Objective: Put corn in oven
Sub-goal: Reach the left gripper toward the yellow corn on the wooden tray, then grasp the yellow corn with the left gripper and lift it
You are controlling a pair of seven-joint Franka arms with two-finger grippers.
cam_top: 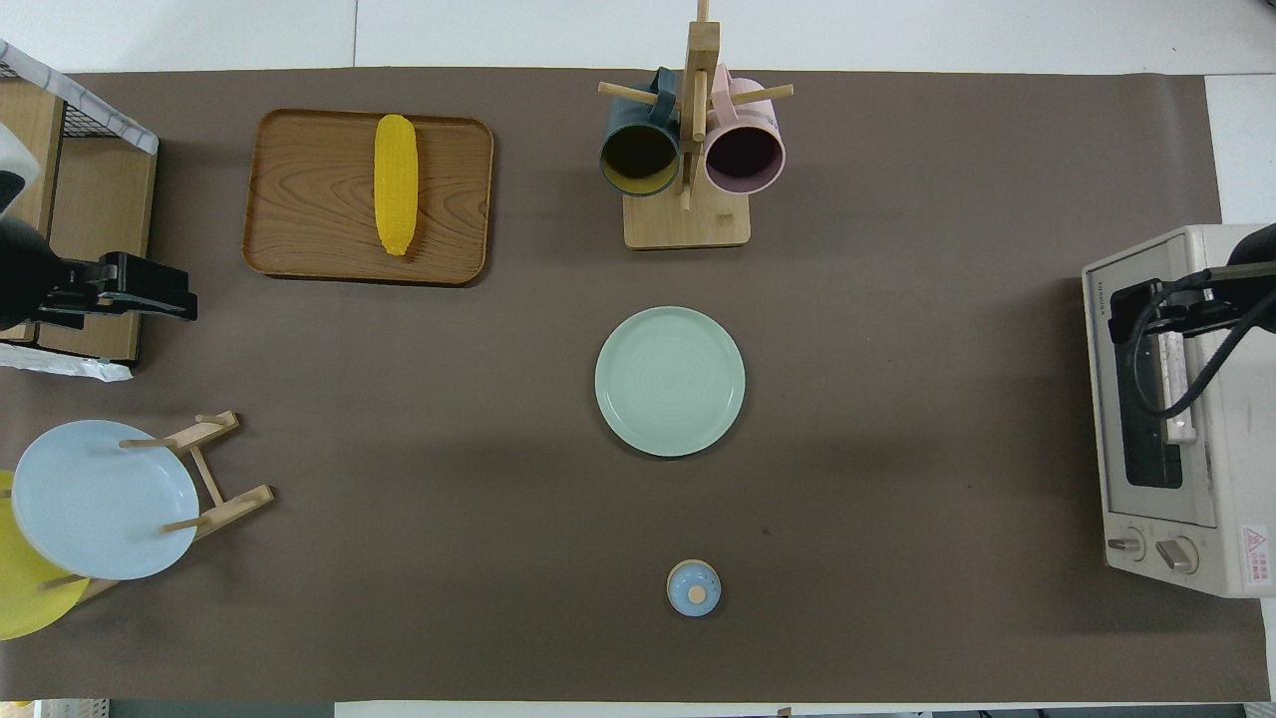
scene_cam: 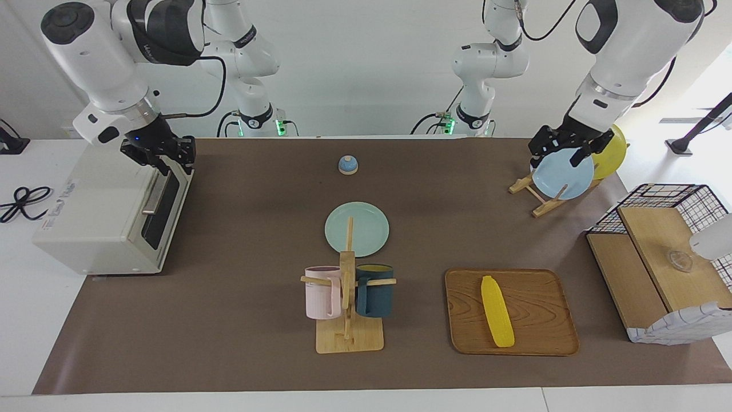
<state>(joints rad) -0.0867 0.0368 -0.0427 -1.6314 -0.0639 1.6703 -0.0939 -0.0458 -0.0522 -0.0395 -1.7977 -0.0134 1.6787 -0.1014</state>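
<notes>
In the facing view the oven [scene_cam: 103,212] stands at nine o'clock of the table, its door shut; the right gripper [scene_cam: 166,160] is at the door's top edge, just above the handle [scene_cam: 153,197], probably to pull it down so the corn can go in; whether it is open or closed I cannot tell; the corn [scene_cam: 496,311] lies flat on a tray [scene_cam: 537,337] at five o'clock, untouched; the left gripper [scene_cam: 563,146] hangs near a blue plate [scene_cam: 563,177] at two o'clock, jaws wide and empty, waiting.
</notes>
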